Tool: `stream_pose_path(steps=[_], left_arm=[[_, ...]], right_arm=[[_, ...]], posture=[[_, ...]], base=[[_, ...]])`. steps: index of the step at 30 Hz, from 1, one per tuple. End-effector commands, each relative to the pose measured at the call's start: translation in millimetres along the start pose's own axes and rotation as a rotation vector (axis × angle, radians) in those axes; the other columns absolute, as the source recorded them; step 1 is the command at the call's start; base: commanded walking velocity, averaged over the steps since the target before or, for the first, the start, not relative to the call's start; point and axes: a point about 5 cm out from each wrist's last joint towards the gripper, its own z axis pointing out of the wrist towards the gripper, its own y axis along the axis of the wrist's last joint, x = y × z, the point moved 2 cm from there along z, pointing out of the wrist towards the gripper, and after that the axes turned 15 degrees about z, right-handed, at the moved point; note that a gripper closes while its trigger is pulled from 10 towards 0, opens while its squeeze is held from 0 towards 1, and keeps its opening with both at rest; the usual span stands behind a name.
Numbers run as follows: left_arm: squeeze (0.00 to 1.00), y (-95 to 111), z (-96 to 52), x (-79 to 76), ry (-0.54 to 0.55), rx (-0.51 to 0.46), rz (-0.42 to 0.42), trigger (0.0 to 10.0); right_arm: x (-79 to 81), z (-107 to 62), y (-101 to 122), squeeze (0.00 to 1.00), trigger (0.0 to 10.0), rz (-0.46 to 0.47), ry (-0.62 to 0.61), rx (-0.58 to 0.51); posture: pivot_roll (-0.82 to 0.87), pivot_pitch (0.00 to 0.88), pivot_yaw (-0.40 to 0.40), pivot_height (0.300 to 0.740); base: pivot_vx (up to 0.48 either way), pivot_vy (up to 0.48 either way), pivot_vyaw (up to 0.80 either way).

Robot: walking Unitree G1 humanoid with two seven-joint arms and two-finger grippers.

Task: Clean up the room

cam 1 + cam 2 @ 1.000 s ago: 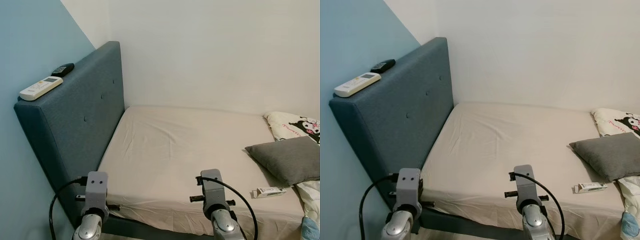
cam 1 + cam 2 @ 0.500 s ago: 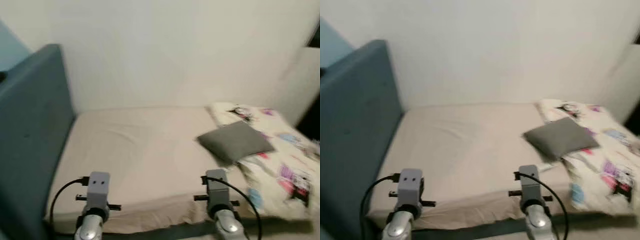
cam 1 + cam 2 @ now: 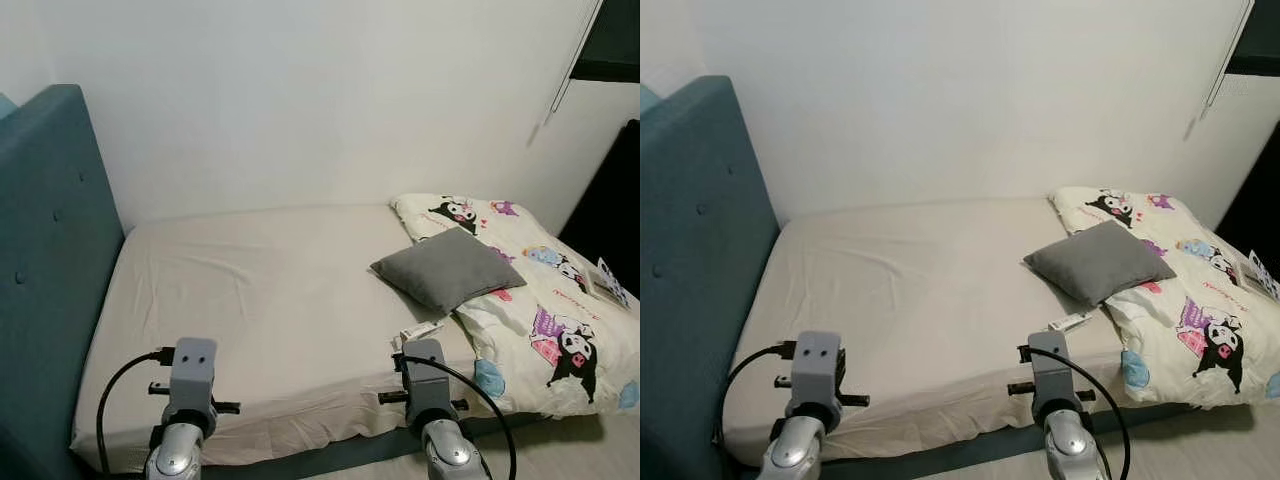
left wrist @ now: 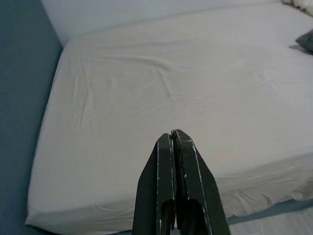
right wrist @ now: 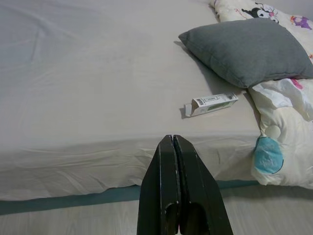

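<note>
Before the bed [image 3: 250, 300], both arms held low at its near edge.
Left gripper [image 4: 174, 139] and right gripper [image 5: 173, 142] each have fingers pressed together, holding nothing. A small white box [image 5: 211, 104] lies on the sheet near the right gripper, just beside the grey pillow [image 3: 447, 267] and the cartoon-print duvet [image 3: 540, 310] at right.

Even, soft indoor light; frames sharp, unblurred.
</note>
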Motion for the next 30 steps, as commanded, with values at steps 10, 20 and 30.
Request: stream_pose_path(steps=[10, 20, 30], left_arm=[[0.00, 5.1, -3.1, -5.3, -0.001, -0.013, -0.024, 10.0], [0.00, 5.7, -3.5, -5.8, 0.001, -0.009, -0.024, 10.0], [0.00, 3.7, -1.9, -4.4, -0.001, 0.002, -0.013, 10.0]], right_arm=[[3.4, -0.1, -1.2, 0.00, 10.0, -0.007, 0.026, 0.008], [5.2, 1.5, 0.0, 0.00, 10.0, -0.009, 0.034, 0.012], [7.7, 3.3, -0.4, 0.00, 10.0, -0.005, 0.035, 0.018]], posture=[[-0.03, 0.032, -0.080, 0.740], [-0.03, 0.040, -0.081, 0.740], [-0.03, 0.033, -0.070, 0.740]], base=[[0.000, -0.169, 0.00], [0.000, -0.355, 0.00], [0.000, -0.352, 0.00]])
